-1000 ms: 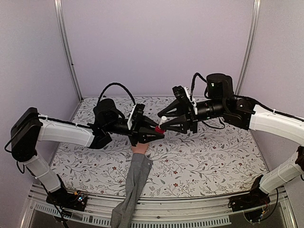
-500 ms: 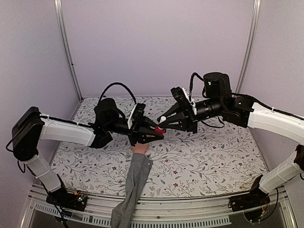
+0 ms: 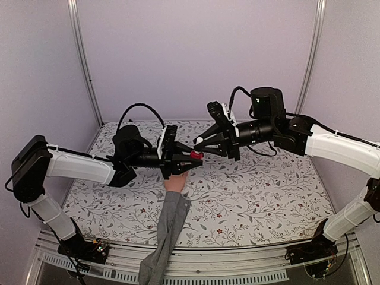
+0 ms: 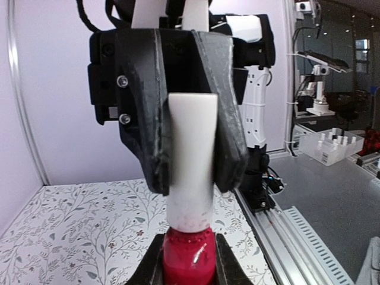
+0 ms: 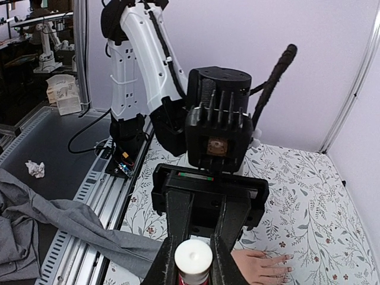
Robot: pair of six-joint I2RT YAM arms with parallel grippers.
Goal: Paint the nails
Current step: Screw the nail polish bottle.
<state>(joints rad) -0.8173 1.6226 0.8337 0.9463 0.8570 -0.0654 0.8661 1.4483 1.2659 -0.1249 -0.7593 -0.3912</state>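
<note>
Top external: left fingers (image 4: 151, 270) clamped on red polish bottle (image 3: 195, 155), right fingers (image 4: 145, 119) pinching white cap (image 4: 191, 172) atop bottle. Mannequin hand (image 3: 175, 184) flat on floral desk (image 3: 267, 196) beneath bottle, nails (image 5: 288, 257) bare-looking.

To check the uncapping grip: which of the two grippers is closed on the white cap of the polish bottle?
The right gripper clamps the white cap; the left gripper holds the red bottle instead.
</note>
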